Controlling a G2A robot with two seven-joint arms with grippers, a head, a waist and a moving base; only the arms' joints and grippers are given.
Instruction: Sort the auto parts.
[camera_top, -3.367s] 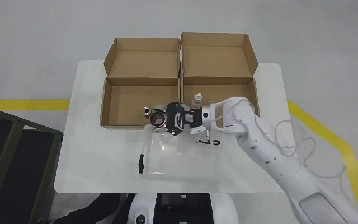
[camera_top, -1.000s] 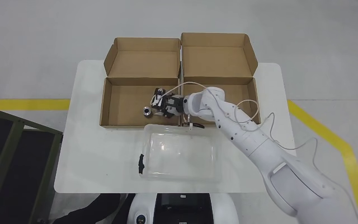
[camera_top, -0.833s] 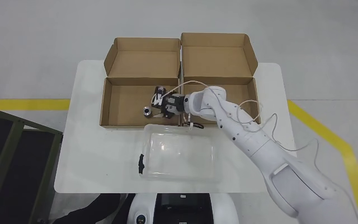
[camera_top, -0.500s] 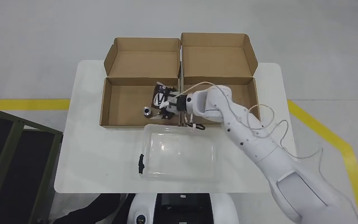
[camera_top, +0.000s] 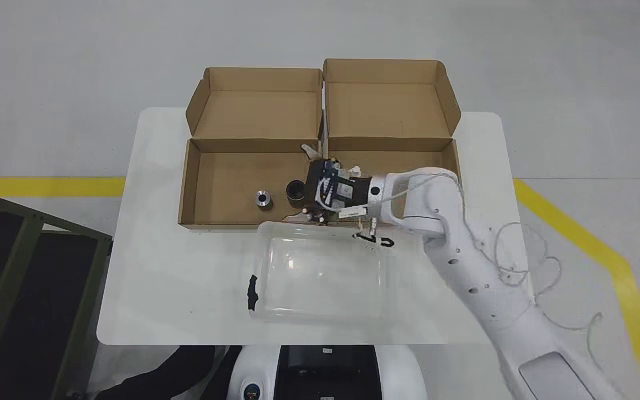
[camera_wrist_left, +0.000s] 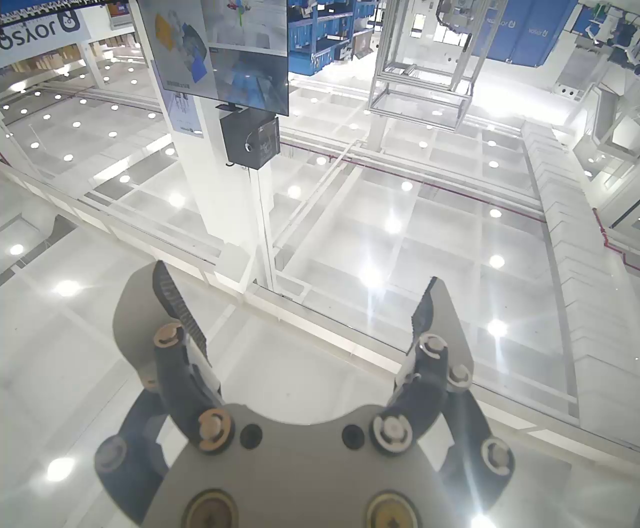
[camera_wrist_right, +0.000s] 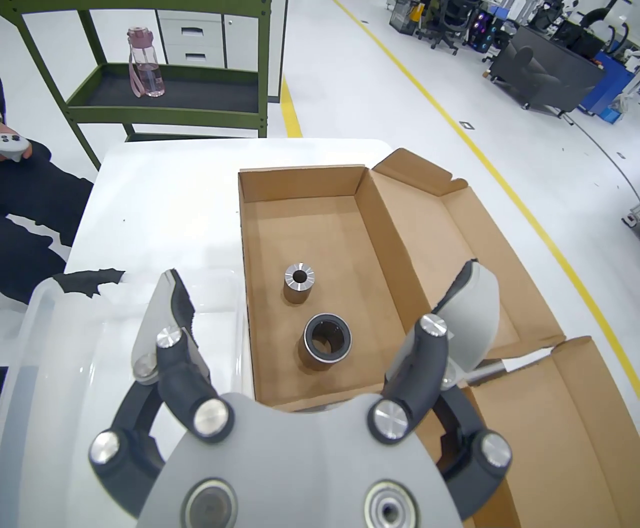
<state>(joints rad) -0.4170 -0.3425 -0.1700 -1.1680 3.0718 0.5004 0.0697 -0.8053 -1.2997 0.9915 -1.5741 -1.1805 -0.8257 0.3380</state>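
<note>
The right gripper (camera_wrist_right: 320, 277), jaws spread and empty, hangs by the cardboard box (camera_wrist_right: 300, 220). Inside, the black bushing (camera_wrist_right: 325, 342) stands at 3 o'clock from the steel collar (camera_wrist_right: 299, 282). Retreating low, it could snag the box wall. The left gripper (camera_wrist_left: 296, 277) has its jaws spread too.

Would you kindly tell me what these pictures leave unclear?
- The right box's floor: in the top view the right arm covers its near part; in the right wrist view the right gripper and the picture's edge cut it off.
- The dark ring's bore: shadowed, bottom hidden.
</note>
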